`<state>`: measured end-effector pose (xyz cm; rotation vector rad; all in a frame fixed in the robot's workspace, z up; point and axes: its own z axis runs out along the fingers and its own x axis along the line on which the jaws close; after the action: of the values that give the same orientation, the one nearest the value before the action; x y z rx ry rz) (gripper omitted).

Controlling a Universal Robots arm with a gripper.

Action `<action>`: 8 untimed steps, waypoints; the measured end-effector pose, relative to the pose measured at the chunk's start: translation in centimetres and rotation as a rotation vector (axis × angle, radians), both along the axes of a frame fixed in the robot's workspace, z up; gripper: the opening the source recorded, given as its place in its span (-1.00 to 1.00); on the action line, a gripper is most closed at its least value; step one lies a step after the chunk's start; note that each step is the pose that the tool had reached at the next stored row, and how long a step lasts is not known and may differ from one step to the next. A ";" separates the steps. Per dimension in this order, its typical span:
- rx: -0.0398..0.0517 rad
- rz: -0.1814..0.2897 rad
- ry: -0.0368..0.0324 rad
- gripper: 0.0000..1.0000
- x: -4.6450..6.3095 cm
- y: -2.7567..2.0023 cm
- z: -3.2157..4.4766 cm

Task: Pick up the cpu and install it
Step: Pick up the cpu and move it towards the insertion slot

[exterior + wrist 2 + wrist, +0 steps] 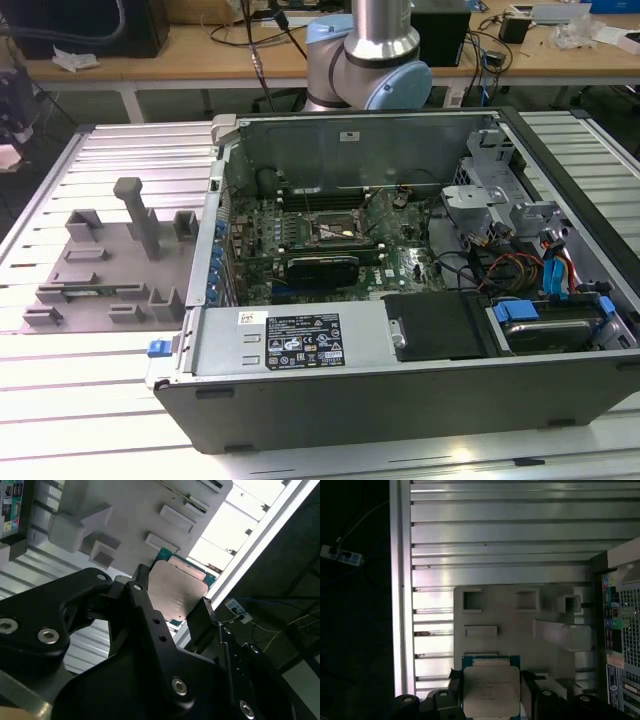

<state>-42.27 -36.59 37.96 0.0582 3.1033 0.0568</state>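
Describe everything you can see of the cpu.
The cpu is a flat square chip with a pale silver-grey metal top bearing faint print. A teal-green edge shows along one side. The gripper holds it by two opposite edges between its black fingers, the metal top facing the cameras in both wrist views. The grey moulded tray lies behind it. Nothing else visibly touches it.

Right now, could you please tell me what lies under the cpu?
The grey fixture tray lies below the cpu, which the gripper clamps by two sides. A teal edge peeks out past its rim; the tray part straight beneath is covered.
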 end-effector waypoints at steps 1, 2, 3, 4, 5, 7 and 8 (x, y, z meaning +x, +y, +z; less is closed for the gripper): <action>0.0000 0.000 0.0000 0.09 0.0 0.01 0.43; 0.0000 0.000 0.0000 0.09 0.0 0.02 0.74; 0.0000 0.000 0.0000 0.09 0.0 0.02 1.09; 0.0000 0.000 0.0000 0.09 0.0 0.03 1.41; 0.0000 0.000 0.0000 0.09 0.0 0.03 1.76; 0.0000 0.000 0.0000 0.09 0.0 0.05 2.59; 0.0000 0.000 -0.0001 0.09 0.0 0.05 2.94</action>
<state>-42.26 -36.54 40.91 0.0582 3.1033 0.0569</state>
